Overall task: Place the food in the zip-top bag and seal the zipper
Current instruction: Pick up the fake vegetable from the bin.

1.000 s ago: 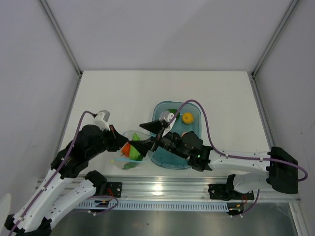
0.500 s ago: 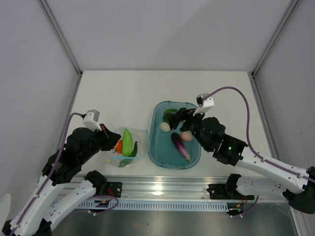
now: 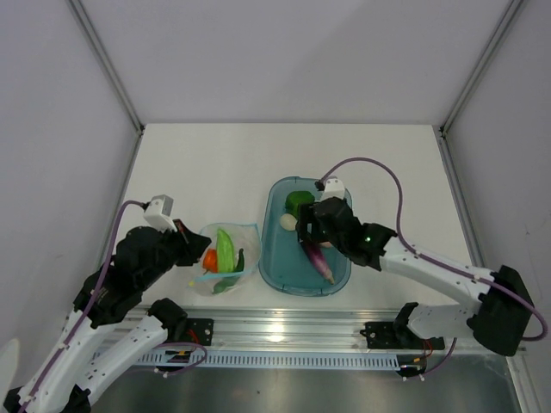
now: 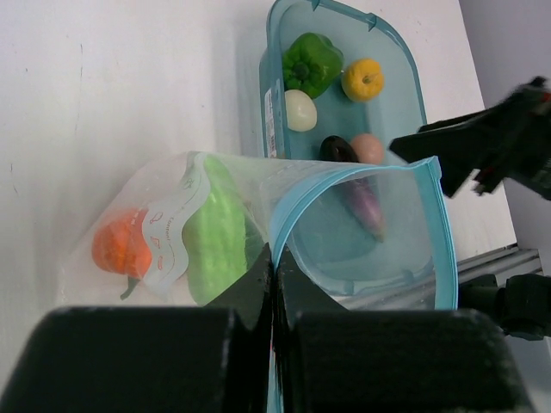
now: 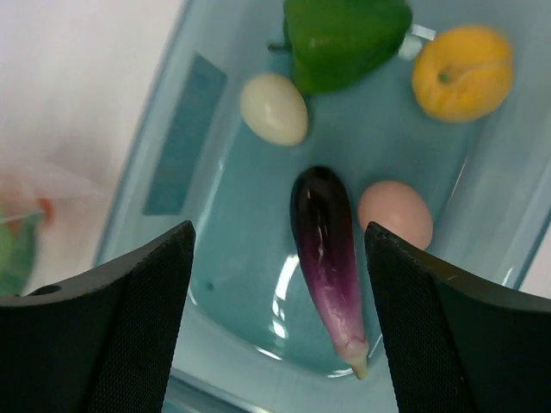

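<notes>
Right wrist view: my right gripper (image 5: 277, 245) hangs spread wide above the eggplant (image 5: 327, 258), bare tray (image 5: 176, 142) floor leftward; my left gripper (image 4: 274, 280) pinches the bag (image 4: 164, 245) at its blue strip (image 4: 344, 176).

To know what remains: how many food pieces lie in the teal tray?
5: green pepper, yellow fruit and white egg toward its far end; pink egg and eggplant nearer its middle. None seems hidden.

White arm links (image 3: 435, 270), black joints (image 3: 142, 254) and jaws, purple cables (image 3: 368, 159)
</notes>
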Controlling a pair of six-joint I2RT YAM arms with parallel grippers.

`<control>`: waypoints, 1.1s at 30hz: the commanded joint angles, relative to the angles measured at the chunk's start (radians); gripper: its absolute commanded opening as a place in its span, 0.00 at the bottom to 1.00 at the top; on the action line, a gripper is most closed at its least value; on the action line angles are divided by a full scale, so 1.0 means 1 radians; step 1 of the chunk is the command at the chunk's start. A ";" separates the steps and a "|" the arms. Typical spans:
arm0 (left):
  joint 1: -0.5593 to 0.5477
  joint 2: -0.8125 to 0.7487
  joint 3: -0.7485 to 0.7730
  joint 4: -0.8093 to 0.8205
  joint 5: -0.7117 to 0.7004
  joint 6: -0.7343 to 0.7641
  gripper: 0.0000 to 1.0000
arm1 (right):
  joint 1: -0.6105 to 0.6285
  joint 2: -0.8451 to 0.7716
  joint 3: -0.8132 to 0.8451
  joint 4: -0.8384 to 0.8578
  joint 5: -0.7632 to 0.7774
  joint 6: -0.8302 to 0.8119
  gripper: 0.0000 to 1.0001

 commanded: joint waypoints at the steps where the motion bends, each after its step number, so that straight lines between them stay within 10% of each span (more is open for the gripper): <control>1: -0.001 0.002 -0.007 0.045 0.008 -0.008 0.01 | -0.009 0.119 0.068 -0.061 -0.060 0.007 0.80; 33: 0.000 0.027 -0.009 0.056 0.004 0.010 0.01 | 0.000 0.536 0.202 -0.123 0.031 -0.065 0.73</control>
